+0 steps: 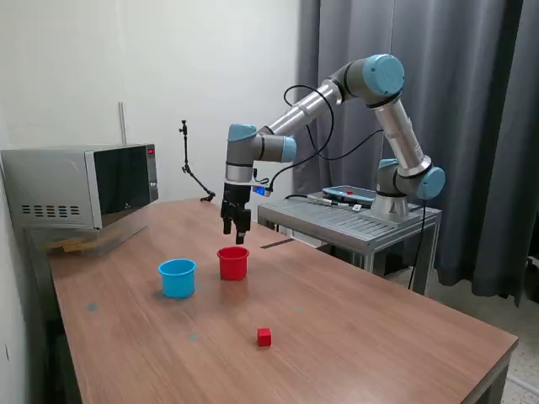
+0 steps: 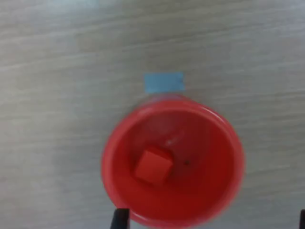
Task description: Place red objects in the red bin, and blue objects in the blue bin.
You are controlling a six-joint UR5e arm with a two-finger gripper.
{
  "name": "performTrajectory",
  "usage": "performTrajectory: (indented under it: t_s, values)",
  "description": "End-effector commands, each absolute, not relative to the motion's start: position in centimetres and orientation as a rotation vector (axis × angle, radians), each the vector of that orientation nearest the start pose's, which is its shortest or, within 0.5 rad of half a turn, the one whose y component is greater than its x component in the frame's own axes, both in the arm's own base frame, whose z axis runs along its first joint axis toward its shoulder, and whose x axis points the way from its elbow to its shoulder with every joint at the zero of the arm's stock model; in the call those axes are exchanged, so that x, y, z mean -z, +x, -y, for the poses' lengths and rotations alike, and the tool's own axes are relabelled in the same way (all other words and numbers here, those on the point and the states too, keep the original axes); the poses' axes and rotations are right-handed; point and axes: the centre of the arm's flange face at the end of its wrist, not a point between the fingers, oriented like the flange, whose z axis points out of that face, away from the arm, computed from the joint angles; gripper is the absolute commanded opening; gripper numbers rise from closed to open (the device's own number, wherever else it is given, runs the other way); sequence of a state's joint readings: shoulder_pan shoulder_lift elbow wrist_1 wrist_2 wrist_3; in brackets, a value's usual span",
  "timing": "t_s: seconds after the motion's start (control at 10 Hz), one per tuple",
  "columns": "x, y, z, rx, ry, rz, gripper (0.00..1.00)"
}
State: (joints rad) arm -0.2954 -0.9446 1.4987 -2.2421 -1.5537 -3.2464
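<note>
The red cup [image 1: 233,263] stands on the wooden table, with the light blue cup [image 1: 178,278] beside it on the exterior view's left. My gripper [image 1: 237,231] hangs just above the red cup, open and empty. In the wrist view the red cup [image 2: 214,143] fills the frame from above, with one red cube [image 2: 153,164] lying inside on its base. My fingertips [image 2: 119,220] show wide apart at the frame's edge. A second red cube [image 1: 264,337] sits on the table nearer the front. No dark blue cubes are in view; the blue cup's inside is hidden.
A microwave [image 1: 84,185] stands at the table's back on the exterior view's left. A metal cart [image 1: 354,220] carrying the arm's base stands behind the table. A thin black stand [image 1: 189,168] is at the back. A blue tape patch [image 2: 164,82] lies by the red cup.
</note>
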Motion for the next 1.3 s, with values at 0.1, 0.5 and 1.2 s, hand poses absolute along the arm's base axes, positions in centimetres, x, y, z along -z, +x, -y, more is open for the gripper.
performTrajectory:
  t_s: [0.1,0.5,1.2]
  values:
    - [-22.3,-70.9,-3.8,-0.138,-2.111,-2.423,1.0]
    - [-23.0,-71.3,0.1,-0.147,-2.172,-2.38,1.0]
    - [-25.0,-73.3,3.5,-0.24,-1.903,-2.611,1.0]
